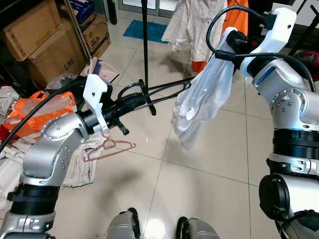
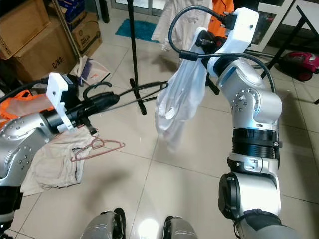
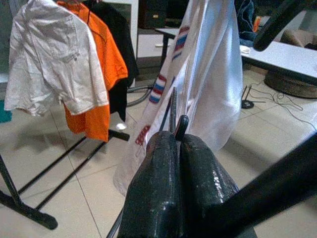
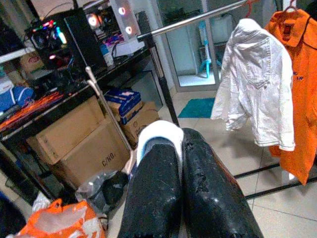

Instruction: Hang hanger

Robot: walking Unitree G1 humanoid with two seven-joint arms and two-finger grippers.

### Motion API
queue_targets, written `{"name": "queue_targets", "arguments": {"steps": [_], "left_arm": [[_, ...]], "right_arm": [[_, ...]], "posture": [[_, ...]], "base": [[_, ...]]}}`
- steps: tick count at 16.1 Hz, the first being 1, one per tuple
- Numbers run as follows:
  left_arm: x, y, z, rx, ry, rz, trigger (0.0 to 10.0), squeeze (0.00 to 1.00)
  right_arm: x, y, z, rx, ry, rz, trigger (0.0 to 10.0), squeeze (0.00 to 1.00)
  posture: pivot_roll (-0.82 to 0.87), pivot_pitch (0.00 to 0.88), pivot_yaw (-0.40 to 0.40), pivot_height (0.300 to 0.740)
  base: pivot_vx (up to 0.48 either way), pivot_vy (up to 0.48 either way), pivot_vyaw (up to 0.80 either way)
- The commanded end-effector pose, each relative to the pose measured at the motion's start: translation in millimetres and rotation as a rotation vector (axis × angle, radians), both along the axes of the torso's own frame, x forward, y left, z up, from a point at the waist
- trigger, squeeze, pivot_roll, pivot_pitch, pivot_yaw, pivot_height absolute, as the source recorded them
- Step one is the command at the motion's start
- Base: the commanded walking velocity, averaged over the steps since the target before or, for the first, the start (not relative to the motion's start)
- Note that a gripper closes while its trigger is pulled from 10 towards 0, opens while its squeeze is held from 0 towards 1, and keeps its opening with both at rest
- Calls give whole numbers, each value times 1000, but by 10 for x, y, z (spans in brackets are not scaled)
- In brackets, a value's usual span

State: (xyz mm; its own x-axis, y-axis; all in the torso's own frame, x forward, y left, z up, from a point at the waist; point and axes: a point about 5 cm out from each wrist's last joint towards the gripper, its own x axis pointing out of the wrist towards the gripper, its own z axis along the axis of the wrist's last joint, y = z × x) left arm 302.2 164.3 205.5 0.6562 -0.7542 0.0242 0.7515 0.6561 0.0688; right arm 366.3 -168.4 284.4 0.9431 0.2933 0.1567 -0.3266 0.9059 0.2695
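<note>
Eye view: the left end effector (image 1: 149,102) reaches forward, gripping a black hanger (image 1: 169,89) whose far end sits beside a white garment (image 1: 204,94); a pink hanger (image 1: 107,148) lies on the floor (image 1: 199,189).

Left wrist view: fingers (image 3: 171,163) pressed together on the hanger's wire.

Right wrist view: the right end effector (image 4: 181,144) pinches the white cloth.

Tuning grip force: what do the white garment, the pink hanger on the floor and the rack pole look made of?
White garment: thin, slightly sheer woven fabric, hanging in soft folds from the right claw. Pink hanger: thin wire, probably coated metal, judging by its slim bent outline. Rack pole: matte black tube, likely painted metal.
</note>
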Motion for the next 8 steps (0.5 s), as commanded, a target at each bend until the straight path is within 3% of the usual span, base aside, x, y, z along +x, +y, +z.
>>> {"name": "queue_targets", "arguments": {"steps": [1, 4, 8], "left_arm": [[25, -32, 44, 6, -27, 6, 10000, 0], [71, -90, 156, -51, -63, 36, 10000, 0], [-42, -358, 218, -105, -68, -48, 10000, 0]], "right_arm": [[-46, 35, -12, -12, -12, 24, 10000, 0], [-46, 52, -124, -43, 17, 16, 10000, 0], [16, 18, -290, -112, 31, -55, 10000, 0]], "posture": [[-78, 159, -31, 740], [-82, 156, -31, 740], [-80, 149, -34, 740]], "base": [[0, 0, 0], [0, 0, 0], [0, 0, 0]]}}
